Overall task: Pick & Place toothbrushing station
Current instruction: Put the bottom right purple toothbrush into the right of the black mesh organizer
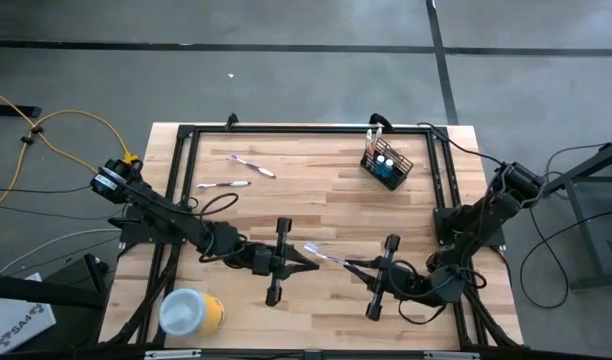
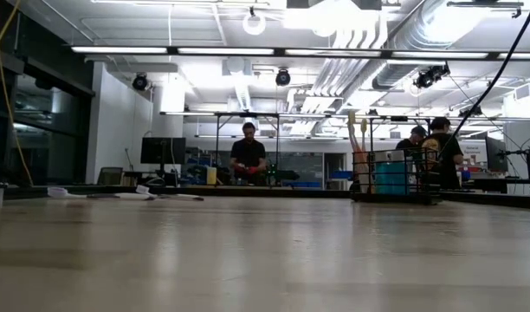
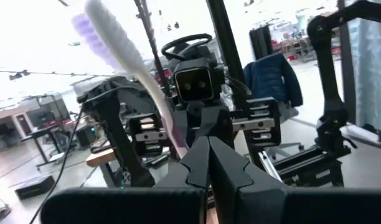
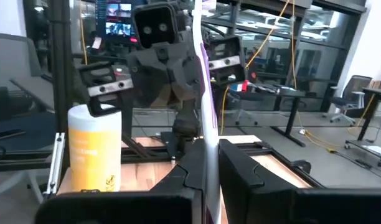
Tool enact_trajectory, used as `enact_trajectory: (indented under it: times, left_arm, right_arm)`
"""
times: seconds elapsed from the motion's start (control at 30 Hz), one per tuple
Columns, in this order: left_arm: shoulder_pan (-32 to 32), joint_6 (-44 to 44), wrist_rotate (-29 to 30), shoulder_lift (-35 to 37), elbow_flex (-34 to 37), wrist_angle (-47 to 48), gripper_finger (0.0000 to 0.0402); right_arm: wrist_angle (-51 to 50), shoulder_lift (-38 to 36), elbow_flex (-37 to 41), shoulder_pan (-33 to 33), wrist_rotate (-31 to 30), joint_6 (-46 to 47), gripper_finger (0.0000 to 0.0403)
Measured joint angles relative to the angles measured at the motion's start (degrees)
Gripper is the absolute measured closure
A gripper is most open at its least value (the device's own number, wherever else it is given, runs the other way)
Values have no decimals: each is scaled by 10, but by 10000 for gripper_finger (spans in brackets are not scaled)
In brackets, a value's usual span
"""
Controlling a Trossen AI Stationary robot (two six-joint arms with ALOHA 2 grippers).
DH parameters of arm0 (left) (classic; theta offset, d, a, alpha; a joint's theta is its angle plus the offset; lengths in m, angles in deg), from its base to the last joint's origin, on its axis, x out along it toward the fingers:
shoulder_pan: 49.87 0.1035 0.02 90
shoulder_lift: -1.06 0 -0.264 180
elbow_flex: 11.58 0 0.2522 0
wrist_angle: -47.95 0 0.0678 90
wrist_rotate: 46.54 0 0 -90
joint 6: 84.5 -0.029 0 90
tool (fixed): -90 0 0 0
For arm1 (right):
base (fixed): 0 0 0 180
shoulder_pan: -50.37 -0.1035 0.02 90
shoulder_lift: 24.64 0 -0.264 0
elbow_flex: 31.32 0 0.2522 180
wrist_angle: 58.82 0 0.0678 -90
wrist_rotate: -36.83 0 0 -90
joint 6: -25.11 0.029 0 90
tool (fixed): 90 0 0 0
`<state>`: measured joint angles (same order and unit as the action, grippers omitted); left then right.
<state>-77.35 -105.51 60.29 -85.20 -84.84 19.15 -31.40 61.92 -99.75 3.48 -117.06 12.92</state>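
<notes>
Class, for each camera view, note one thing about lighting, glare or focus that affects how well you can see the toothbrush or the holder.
High view: even light, wire-mesh holder sharp. Low view: ceiling lamps glare, near table blurred, holder backlit. Left wrist view: washed-out bright background; the close toothbrush looks soft. Right wrist view: dimmer room, toothbrush clear between the right gripper fingers.

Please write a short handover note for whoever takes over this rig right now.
Right gripper: jaws shut on a thin white toothbrush with purple bristles, near the table's front centre.
Left gripper: jaws shut, facing the right one with the brush head between them; it does not grip the brush.
Black wire-mesh holder: far right of the wooden table, already holding brushes and blue tubes.
Left: the held brush, plus two pale toothbrushes lying far left.
</notes>
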Motion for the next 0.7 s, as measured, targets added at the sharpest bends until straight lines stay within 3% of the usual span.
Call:
enact_trajectory:
  times: [0.7]
  left_arm:
    - [11,-36,-19,0,0,-4,400]
  right_arm:
    - [20,0,0,0,30,-16,387]
